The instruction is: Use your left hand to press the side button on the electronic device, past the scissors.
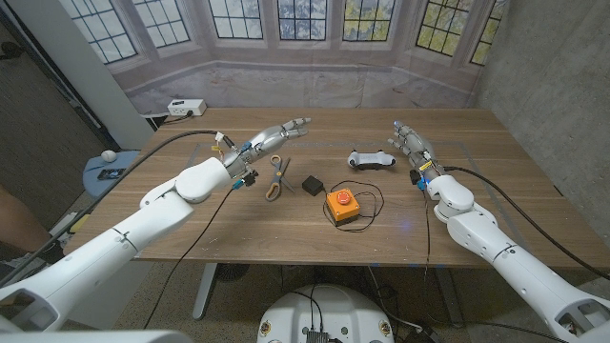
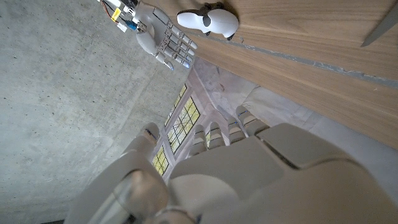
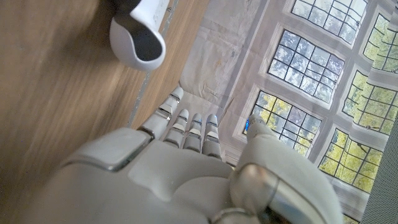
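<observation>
- Above the counter's left half, the left hand (image 1: 286, 131) hangs with fingers stretched and apart, holding nothing, just over the scissors (image 1: 276, 177); I judge the reach as under way.
- Past them, toward the counter's middle back, lies the white device (image 1: 370, 159), untouched; next comes carrying on rightward to its side button.
- Open room lies between; the right hand (image 1: 408, 141), spread and empty, stands just beside the device.

Evenly lit, soft daylight look from windows (image 1: 305, 19) behind table (image 1: 238, 238); no harsh glare. Faint shadows only, e.g. under orange button box (image 1: 341, 207). Head view sharp, wide-angle bending at edges. Wrist views: near hands big and soft-focus, wood grain in right wrist view motion-blurred.
</observation>
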Available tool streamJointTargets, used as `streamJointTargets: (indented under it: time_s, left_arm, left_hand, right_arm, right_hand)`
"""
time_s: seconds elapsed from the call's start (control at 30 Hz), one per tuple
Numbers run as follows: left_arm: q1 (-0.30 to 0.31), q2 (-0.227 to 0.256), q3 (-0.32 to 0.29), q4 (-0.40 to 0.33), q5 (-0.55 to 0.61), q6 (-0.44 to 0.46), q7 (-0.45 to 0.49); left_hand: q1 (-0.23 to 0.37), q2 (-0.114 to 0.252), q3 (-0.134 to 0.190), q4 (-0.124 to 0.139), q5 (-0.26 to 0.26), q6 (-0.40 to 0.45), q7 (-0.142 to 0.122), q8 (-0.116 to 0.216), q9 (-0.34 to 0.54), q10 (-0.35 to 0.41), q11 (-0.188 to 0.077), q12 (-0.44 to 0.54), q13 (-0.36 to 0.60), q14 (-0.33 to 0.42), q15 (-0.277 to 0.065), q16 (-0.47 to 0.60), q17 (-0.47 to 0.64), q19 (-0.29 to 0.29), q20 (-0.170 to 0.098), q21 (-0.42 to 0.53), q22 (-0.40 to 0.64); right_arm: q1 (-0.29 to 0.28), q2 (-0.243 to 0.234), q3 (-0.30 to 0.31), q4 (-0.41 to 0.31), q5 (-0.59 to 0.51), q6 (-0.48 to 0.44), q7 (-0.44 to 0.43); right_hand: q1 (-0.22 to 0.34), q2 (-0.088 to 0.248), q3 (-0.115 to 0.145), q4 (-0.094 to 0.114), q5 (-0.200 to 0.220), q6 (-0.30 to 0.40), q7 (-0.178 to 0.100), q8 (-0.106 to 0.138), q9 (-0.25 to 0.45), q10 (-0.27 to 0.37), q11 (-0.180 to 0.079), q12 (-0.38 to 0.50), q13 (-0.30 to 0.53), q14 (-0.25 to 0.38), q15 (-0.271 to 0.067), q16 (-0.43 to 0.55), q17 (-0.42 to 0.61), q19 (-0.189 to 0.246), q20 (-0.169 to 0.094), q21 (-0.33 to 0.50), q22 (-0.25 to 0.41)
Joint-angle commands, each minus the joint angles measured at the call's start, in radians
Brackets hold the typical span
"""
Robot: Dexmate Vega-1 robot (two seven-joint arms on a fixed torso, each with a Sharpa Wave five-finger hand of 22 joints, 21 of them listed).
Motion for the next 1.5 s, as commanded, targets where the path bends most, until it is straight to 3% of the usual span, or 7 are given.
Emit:
streamJointTargets:
  time_s: [0.03,0.33,0.9,1.4,1.5]
  left_arm:
    - [-0.021,0.017,0.022,-0.003,0.036,-0.045,-0.072]
    - [-0.046,0.016,0.047,0.002,0.076,-0.088,-0.121]
    - [-0.089,0.035,0.067,-0.027,0.194,-0.123,-0.177]
    - [-0.116,0.080,0.073,-0.130,0.247,-0.047,-0.259]
    - [-0.124,0.092,0.074,-0.158,0.265,-0.018,-0.280]
  left_hand:
    - [0.006,0.013,0.001,0.002,0.005,0.033,0.001,0.014,0.005,0.011,-0.001,0.006,0.002,0.013,0.002,0.008,0.001,0.013,0.003,0.007,0.003]
    - [0.019,0.036,0.015,0.000,0.014,0.049,0.008,0.015,0.005,0.022,-0.006,0.008,0.002,0.018,-0.001,0.007,0.001,0.015,0.008,0.006,0.003]
    - [0.028,0.034,0.016,-0.005,0.016,0.065,-0.006,0.015,0.006,0.059,-0.020,0.019,0.003,0.020,-0.008,0.004,0.000,0.017,0.004,0.005,0.003]
    - [0.003,0.031,0.007,0.027,0.013,0.082,-0.020,0.013,0.007,0.090,-0.026,0.024,0.004,-0.003,-0.014,0.002,0.009,-0.004,-0.004,-0.002,0.004]
    - [-0.005,0.038,0.011,0.043,0.013,0.119,-0.019,0.023,0.008,0.102,-0.025,0.025,0.005,-0.006,-0.012,0.004,0.010,-0.013,-0.004,-0.004,0.004]
  right_arm:
    - [-0.005,0.002,0.006,0.007,-0.007,0.007,-0.013]
    - [-0.009,-0.010,0.005,-0.009,-0.013,-0.009,-0.017]
    - [-0.040,-0.030,0.024,-0.034,-0.011,-0.004,-0.028]
    - [-0.066,-0.043,0.035,-0.053,-0.005,0.003,-0.027]
    - [-0.073,-0.046,0.037,-0.057,-0.005,0.003,-0.027]
  right_hand:
    - [0.012,-0.002,0.002,-0.007,0.006,0.012,0.001,0.009,0.001,0.014,0.004,0.005,0.003,0.010,-0.024,0.006,0.001,0.013,-0.038,0.005,0.003]
    - [0.013,-0.002,0.004,-0.010,0.007,0.016,0.002,0.009,0.001,0.015,0.004,0.004,0.003,0.011,-0.024,0.006,0.001,0.015,-0.038,0.005,0.003]
    - [0.011,-0.003,0.004,-0.013,0.007,0.016,0.003,0.006,0.001,0.013,0.004,0.001,0.004,0.010,-0.023,0.005,0.003,0.015,-0.037,0.003,0.003]
    - [-0.003,-0.008,-0.001,-0.009,0.004,0.016,0.006,0.003,0.001,0.010,0.011,-0.002,0.004,0.007,-0.019,0.005,0.006,0.014,-0.036,0.001,0.003]
    - [-0.003,-0.008,-0.001,-0.009,0.004,0.017,0.006,0.003,0.001,0.010,0.011,-0.002,0.004,0.007,-0.019,0.005,0.006,0.014,-0.035,0.001,0.003]
